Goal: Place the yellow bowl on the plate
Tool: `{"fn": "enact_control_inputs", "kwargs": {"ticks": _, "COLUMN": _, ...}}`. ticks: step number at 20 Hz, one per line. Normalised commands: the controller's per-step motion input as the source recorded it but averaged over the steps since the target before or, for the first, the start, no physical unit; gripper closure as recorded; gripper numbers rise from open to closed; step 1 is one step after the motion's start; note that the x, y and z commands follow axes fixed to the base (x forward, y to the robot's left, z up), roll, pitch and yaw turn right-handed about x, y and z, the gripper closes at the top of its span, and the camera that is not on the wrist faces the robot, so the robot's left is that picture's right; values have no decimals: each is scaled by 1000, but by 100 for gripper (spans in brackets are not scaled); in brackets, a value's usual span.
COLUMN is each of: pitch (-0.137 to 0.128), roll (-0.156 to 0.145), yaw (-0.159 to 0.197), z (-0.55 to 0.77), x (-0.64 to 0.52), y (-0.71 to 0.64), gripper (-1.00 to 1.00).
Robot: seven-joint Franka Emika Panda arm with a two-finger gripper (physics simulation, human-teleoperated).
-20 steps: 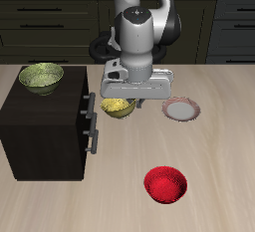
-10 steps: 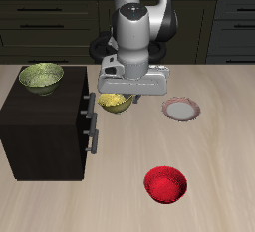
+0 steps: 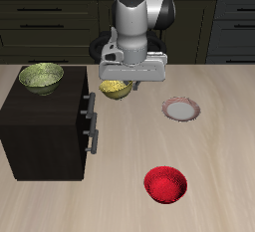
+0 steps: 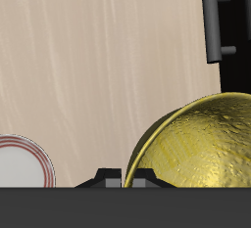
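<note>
The yellow bowl with its speckled golden inside hangs from my gripper, lifted clear of the table beside the black cabinet. In the wrist view the bowl fills much of the frame and my gripper is shut on its rim. The plate, pale in the centre with a pinkish-red rim, lies flat on the table a short way to the side of the bowl, with nothing on it. It also shows in the wrist view.
A black cabinet with handles stands close by the held bowl. An olive-green patterned bowl sits on its top. A red bowl sits near the table's front edge.
My gripper has risen with the yellow bowl in it, lifting it off the table. The plate and the other bowls have not moved.
</note>
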Motion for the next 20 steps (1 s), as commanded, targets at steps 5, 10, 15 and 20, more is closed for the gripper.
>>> {"fn": "enact_control_inputs", "kwargs": {"ticks": 5, "pitch": -12, "roll": 37, "yaw": 2, "z": 42, "x": -389, "y": 97, "gripper": 100}}
{"fn": "enact_control_inputs", "kwargs": {"ticks": 10, "pitch": 3, "roll": 1, "yaw": -17, "z": -60, "x": -227, "y": 21, "gripper": 100}}
{"fn": "enact_control_inputs", "kwargs": {"ticks": 15, "pitch": -9, "roll": -2, "yaw": 8, "z": -64, "x": -118, "y": 46, "gripper": 100}}
{"fn": "enact_control_inputs", "kwargs": {"ticks": 20, "pitch": -18, "roll": 17, "yaw": 6, "z": 97, "x": -25, "y": 387, "gripper": 100}}
